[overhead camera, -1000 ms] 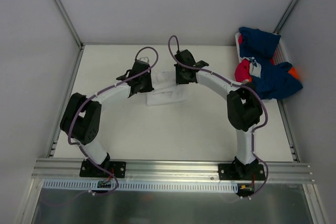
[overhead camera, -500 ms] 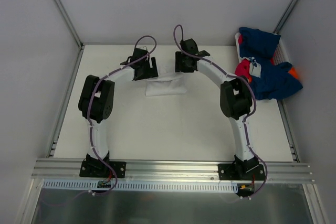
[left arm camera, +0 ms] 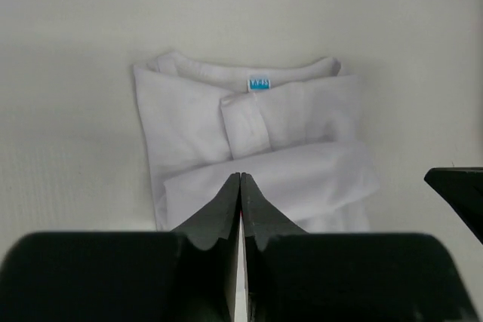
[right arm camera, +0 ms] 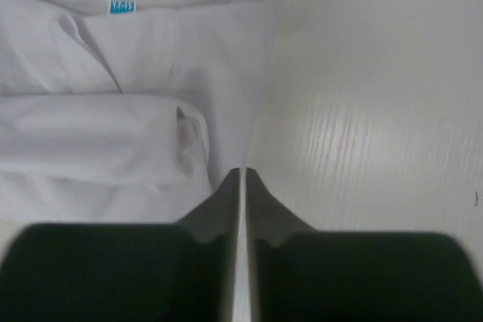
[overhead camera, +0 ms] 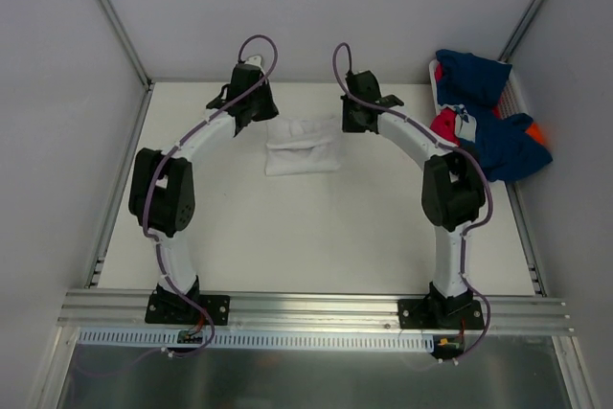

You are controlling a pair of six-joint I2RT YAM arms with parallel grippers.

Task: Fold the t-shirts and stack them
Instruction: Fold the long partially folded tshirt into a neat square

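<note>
Flanking white t-shirt (left arm camera: pixel 302 122): left hand (left arm camera: pixel 240 179), right hand (right arm camera: pixel 241 173).

The left arm (overhead camera: pixel 163 203) and the right arm (overhead camera: pixel 450 193) rose from their bases with elbows bowed outward, and their forearms reached forward and curved in toward each other. The left gripper (left arm camera: pixel 240 180) had its fingers pressed together with nothing between them. The right gripper (right arm camera: pixel 242 173) was likewise closed and empty, well apart from the left.
</note>
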